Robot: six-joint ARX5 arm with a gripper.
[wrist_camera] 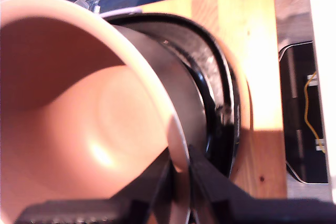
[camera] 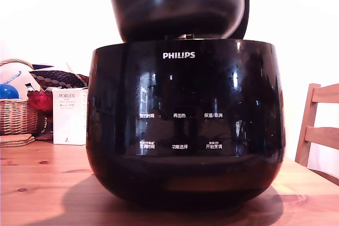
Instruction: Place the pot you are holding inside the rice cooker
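Pot (camera: pixel 175 3): round, dark grey-black, rounded bottom. In the exterior view it hangs directly above the cooker's open top, slightly tilted, its underside at about the level of the cooker's upper edge; whether the two touch cannot be told. In the wrist view the pot (wrist_camera: pixel 79 114) fills most of the picture, its inside lit a warm orange-pink, its thin flared rim curving toward the camera.

Gripper (wrist_camera: pixel 181 182): two black fingers closed narrowly on the pot's rim, one finger inside the wall and one outside, the rim pinched between them. Seen only in the wrist view.

Rice cooker (camera: pixel 185 125): large glossy black bowl-shaped body, marked PHILIPS in white, with two rows of white Chinese labels on its front. It stands on the table. In the wrist view its black rim (wrist_camera: pixel 218 93) shows as an arc beyond the pot's outer wall.

Table (camera: pixel 42 189): pale knotted wood.

Surroundings, exterior view's left: a wicker basket (camera: pixel 18 115) holding a blue ball (camera: pixel 8 91) and a red object (camera: pixel 39 100) beside it; a white box (camera: pixel 70 116) lettered PORLEX, just beside the cooker. Exterior view's right: part of a wooden chair (camera: pixel 318 125), behind the table.
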